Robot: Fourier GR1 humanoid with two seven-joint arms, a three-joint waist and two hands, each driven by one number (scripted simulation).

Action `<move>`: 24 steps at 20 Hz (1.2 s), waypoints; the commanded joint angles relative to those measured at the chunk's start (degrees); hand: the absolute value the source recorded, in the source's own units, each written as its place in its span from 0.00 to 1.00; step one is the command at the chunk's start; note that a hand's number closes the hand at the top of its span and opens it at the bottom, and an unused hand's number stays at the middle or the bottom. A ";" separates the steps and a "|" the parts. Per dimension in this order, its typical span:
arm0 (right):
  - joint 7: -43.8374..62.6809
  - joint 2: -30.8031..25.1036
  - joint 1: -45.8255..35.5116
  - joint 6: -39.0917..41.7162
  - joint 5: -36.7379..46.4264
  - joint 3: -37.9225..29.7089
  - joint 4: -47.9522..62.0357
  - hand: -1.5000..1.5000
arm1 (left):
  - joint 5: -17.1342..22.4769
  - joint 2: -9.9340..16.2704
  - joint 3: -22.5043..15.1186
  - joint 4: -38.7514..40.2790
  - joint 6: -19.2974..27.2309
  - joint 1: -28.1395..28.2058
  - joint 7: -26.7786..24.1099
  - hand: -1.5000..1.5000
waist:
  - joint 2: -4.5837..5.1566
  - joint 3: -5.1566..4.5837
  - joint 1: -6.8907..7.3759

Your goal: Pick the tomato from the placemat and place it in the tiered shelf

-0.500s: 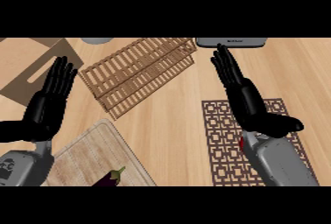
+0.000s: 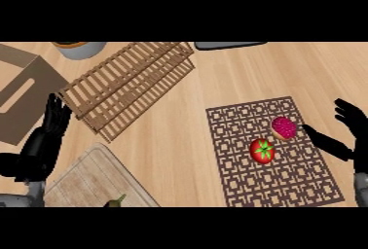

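A red tomato with a green stem lies in the middle of the brown patterned placemat. My right hand is open at the view's right edge, beside the placemat, with its thumb stretched toward the mat and touching nothing. It is about a hand's width right of the tomato. The tiered shelf, made of wooden slats, lies at the upper left of the counter. At the left edge my left hand rests open, fingers up, just below the shelf's left end.
A pink-frosted donut sits on the placemat just above and right of the tomato. A wooden cutting board with an eggplant is at the lower left. A cardboard piece, a bowl and a dark tray stand at the far side.
My right hand has drawn back to the right, off the placemat, uncovering the tomato and the donut. My left hand has moved down toward the near edge.
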 commanded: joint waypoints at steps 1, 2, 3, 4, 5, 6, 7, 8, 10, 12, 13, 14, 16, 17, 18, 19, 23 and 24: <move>2.40 1.09 8.43 -7.37 -2.55 -6.76 -2.10 0.00 | -1.05 0.06 -4.30 5.38 -1.33 6.09 5.57 0.50 | 0.00 -0.42 0.52; 0.51 2.23 10.30 -5.96 -4.58 -7.30 -3.53 0.00 | -1.90 -1.39 -6.01 5.68 -1.03 5.38 5.79 0.50 | 0.18 -0.35 1.31; 0.36 1.75 11.78 -4.29 -6.18 -7.75 -8.12 0.00 | -2.60 -0.49 -6.21 5.30 -1.23 5.17 6.71 0.50 | -0.02 -0.38 2.71; -3.50 4.00 15.86 -3.25 -5.72 -5.62 -9.41 0.00 | -3.82 -2.26 -7.79 5.38 0.18 5.39 7.04 0.50 | 0.06 -0.33 3.24; -2.69 3.12 17.67 -2.69 -4.70 -4.25 -14.42 0.00 | -4.84 -2.69 -8.75 5.73 -0.17 3.94 7.30 0.50 | 0.09 -0.41 4.21; -3.85 1.86 19.15 -0.59 -6.12 -5.87 -15.82 0.00 | -3.63 -1.20 -8.18 4.25 -2.29 2.66 10.04 0.50 | 0.15 -0.36 5.25; -0.36 -0.47 21.17 -0.65 -3.79 -3.77 -21.87 0.00 | -3.97 -2.89 -9.03 4.00 -1.20 5.20 8.27 0.50 | 0.01 -0.47 5.29; -0.64 -1.30 22.49 1.47 -5.13 -4.95 -22.87 0.00 | -4.29 -3.44 -8.10 7.89 -2.04 3.10 6.61 0.50 | 0.25 -0.44 5.73; 4.79 0.10 25.45 -1.66 -0.98 -0.03 -30.93 0.00 | -5.35 -3.16 -9.04 7.35 -2.86 3.61 6.53 0.50 | 0.24 -0.47 6.23; 15.53 -5.90 23.28 1.21 -0.70 0.15 -35.20 0.00 | -4.41 -2.47 -7.15 8.32 -3.69 0.39 8.18 0.50 | 0.38 -0.52 6.60; 19.56 -8.43 25.53 2.62 -0.24 1.13 -38.39 0.00 | -5.41 -4.04 -8.50 7.06 -1.57 1.35 8.66 0.50 | 0.28 -0.59 6.35; 22.49 -8.79 24.55 3.56 -0.31 2.30 -38.28 0.00 | -4.80 -3.55 -7.55 9.50 -3.33 1.88 6.13 0.50 | 0.46 -0.59 6.88; 30.78 -14.15 22.36 5.78 3.30 4.90 -37.11 0.00 | -6.29 -4.11 -9.24 7.85 -2.37 0.44 7.95 0.50 | 0.85 -0.73 8.05; 34.39 -17.05 22.30 5.98 6.30 5.30 -37.60 0.00 | -5.40 -4.50 -8.77 7.61 -2.29 -0.01 9.04 0.50 | 0.96 -0.85 8.38; 36.61 -20.73 22.23 7.59 8.67 4.83 -37.32 0.00 | -5.15 -3.00 -8.31 7.38 -3.93 0.10 8.06 0.50 | 0.99 -0.94 8.77; 38.45 -24.37 23.27 9.49 11.43 5.08 -36.86 0.00 | -5.42 -4.10 -8.79 7.49 -3.27 -1.42 8.98 0.50 | 1.22 -1.12 8.28; 54.23 -30.49 19.64 13.83 17.49 7.24 -37.90 0.00 | -6.00 -4.29 -9.30 7.72 -3.62 -1.04 8.48 0.50 | 1.26 -0.99 10.17; 58.71 -31.40 18.53 15.00 18.62 7.93 -39.52 0.00 | -6.46 -4.77 -9.42 8.39 -3.31 -2.03 8.68 0.50 | 1.16 -0.92 9.67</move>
